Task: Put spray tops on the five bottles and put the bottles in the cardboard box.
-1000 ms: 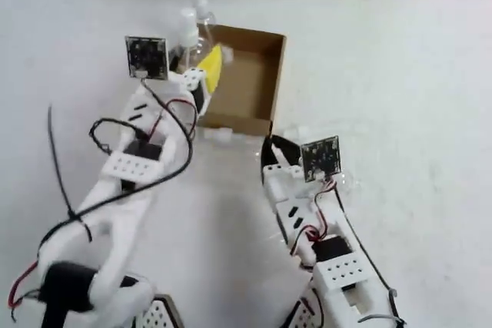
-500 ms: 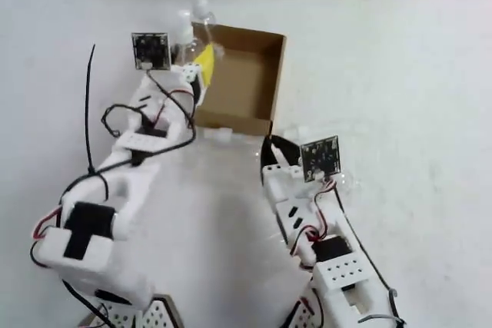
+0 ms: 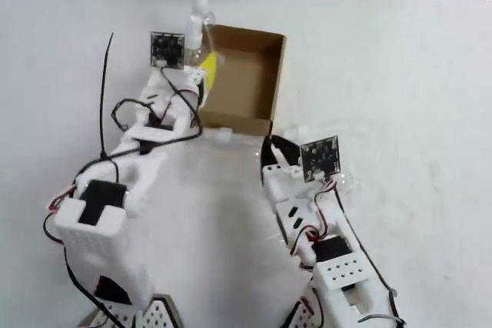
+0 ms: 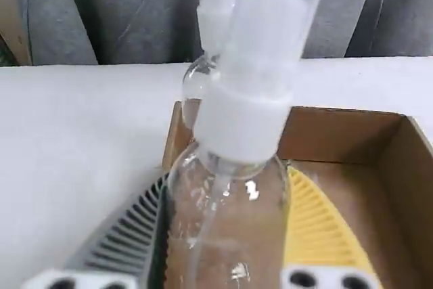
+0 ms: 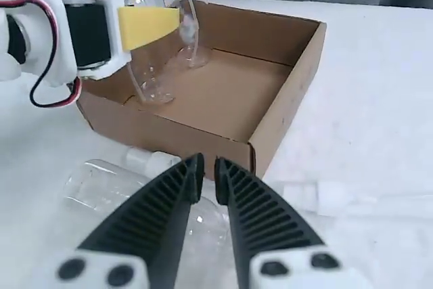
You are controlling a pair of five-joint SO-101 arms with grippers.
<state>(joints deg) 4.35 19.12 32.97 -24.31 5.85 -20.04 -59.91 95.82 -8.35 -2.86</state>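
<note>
The left hand (image 4: 223,241) is clamped on a clear glass bottle with a white spray top (image 4: 226,187). A grey ribbed finger presses one side and a yellow ribbed finger (image 4: 318,225) the other. The bottle stands upright in that grip. From the right wrist view its base sits low inside the brown cardboard box (image 5: 287,96), close against the box's left wall. Whether it touches the box floor is hard to tell.

Just behind it, in the far left corner of the box, a second clear bottle with a white spray top (image 5: 189,28) stands upright on the box floor. The two are near each other, and in the left wrist view the second top peeks out just past the first.

From the high view, the box sits open-topped toward the far edge of the white worktop (image 3: 400,74), a little left of centre. The left hand reaches in over the box's left wall.

On to the right hand (image 5: 206,162). Its black fingers are nearly together, with only a thin slit between the tips and nothing gripped. It hovers low over the worktop, just in front of the box's near wall. Below and beside those fingers a third clear bottle (image 5: 111,191) lies on its side on the worktop, close to the box's near left corner. A few small white pieces (image 5: 318,197) lie off the near right corner, too blurred to make out.
</note>
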